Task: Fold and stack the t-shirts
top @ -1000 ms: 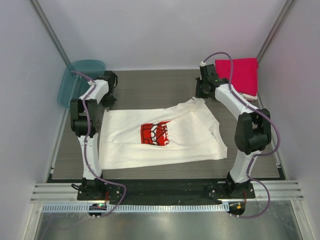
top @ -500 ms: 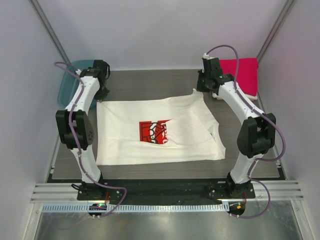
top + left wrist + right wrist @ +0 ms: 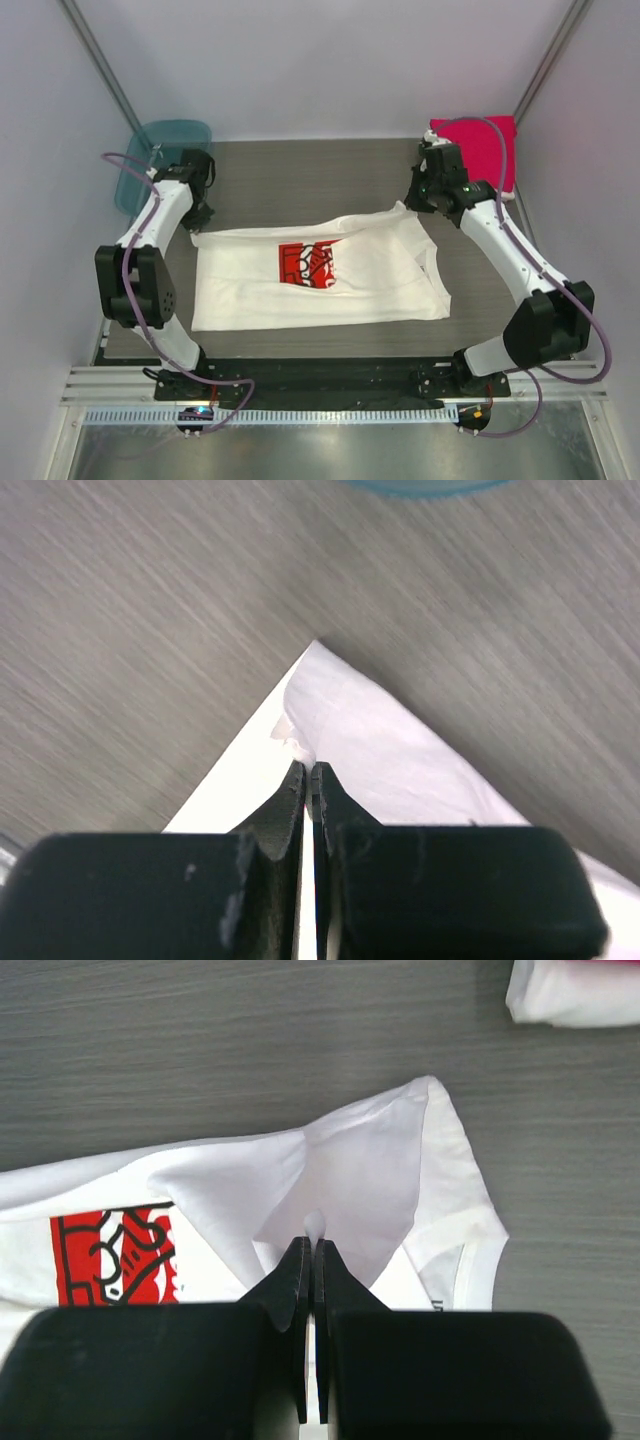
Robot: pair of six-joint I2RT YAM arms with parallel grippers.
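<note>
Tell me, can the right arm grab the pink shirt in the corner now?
Probably not yet: the right gripper is shut on the white t-shirt. The pink t-shirt lies close behind it, nothing between, so it likely could after letting go.

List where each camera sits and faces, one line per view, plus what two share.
Top external: above and behind the bases, looking down on the table; left arm and right arm show whole.
Left wrist: on the left arm, looking down past the shut left gripper at a corner of the cream-white t-shirt.
Right wrist: on the right arm, looking down past the shut right gripper at that shirt's folded edge.
Shared: top and right wrist show the red-and-black print.
</note>
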